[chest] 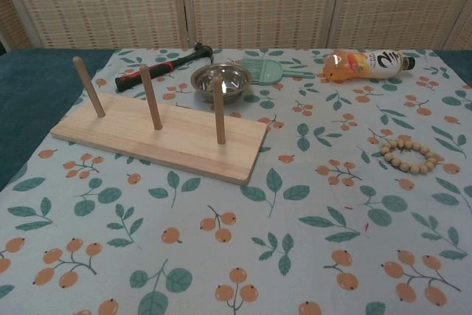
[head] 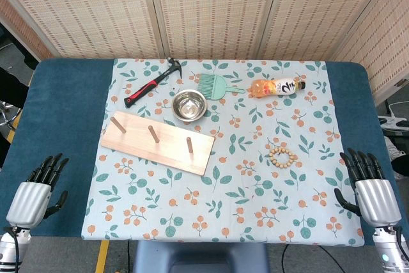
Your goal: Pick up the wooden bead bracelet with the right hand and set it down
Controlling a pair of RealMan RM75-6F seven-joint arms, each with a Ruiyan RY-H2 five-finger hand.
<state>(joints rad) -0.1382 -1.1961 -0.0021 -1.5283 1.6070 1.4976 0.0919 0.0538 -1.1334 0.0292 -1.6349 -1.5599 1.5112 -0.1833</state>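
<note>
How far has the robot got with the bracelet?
Nothing looks done yet. The bracelet lies flat on the cloth, untouched. The right robot hand hovers above the table near its edge, fingers apart and holding nothing; the left robot hand is empty too. Reaching, grasping, lifting and setting down are all still left.

Shows a pegboard (chest: pixel 158 138) left of centre, hammer (chest: pixel 164 67), bowl (chest: pixel 220 80), brush (chest: pixel 269 71) and bottle (chest: pixel 366 63) along the back, bracelet (chest: pixel 410 155) lying flat at right on the cloth (chest: pixel 295 256).
</note>
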